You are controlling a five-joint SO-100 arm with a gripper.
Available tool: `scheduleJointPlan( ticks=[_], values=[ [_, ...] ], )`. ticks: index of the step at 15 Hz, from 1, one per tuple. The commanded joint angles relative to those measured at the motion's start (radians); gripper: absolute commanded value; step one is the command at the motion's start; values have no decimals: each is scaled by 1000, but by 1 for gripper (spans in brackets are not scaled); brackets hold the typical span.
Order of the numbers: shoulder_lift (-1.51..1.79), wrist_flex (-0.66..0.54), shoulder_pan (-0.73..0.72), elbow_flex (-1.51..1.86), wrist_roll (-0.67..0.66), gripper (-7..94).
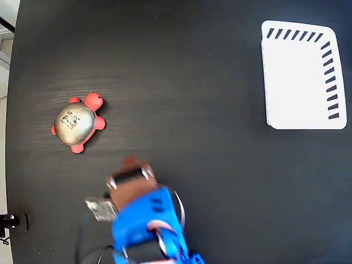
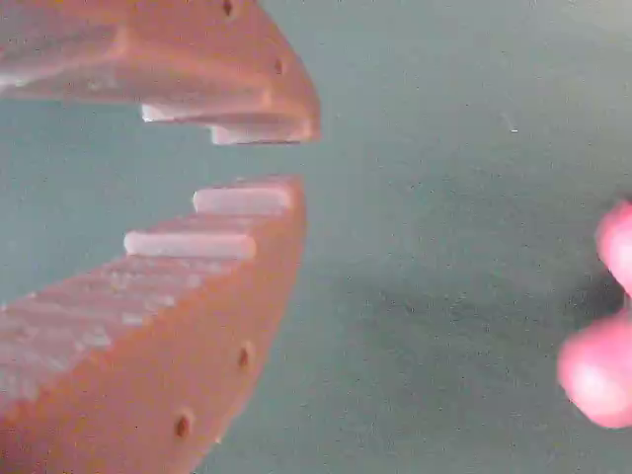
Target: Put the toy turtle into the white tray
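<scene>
the toy turtle (image 1: pixel 78 121) lies flat near the table's (image 1: pixel 192 110) left edge in the fixed view, long axis diagonal, red head toward the upper right. bare dark tabletop lies all around it. the white tray (image 1: pixel 302 77) sits well apart, at the upper right corner. the gripper (image 2: pixel 259 161) hovers near the bottom edge, below-right of the turtle, jaws slightly parted, gripping nothing.

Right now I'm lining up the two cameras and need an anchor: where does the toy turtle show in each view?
Fixed view: the toy turtle lies left of centre on the dark table, up and left of the gripper.
Wrist view: only blurred red parts of it show at the right edge.
Shared landmark: the orange gripper, slightly open.
</scene>
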Motion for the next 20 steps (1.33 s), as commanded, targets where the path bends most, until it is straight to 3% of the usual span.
scheduleJointPlan(
  ticks=[1,8,10,12,16,20],
  values=[
    [-143,-40,-40,-156,-40,0],
    [-650,20,-158,-580,-114,4],
    [-749,97,-179,-686,-155,16],
    [-810,164,-204,-752,-187,34],
    [-890,225,-232,-824,-230,59],
    [-999,235,-219,-907,-261,62]
  ],
)
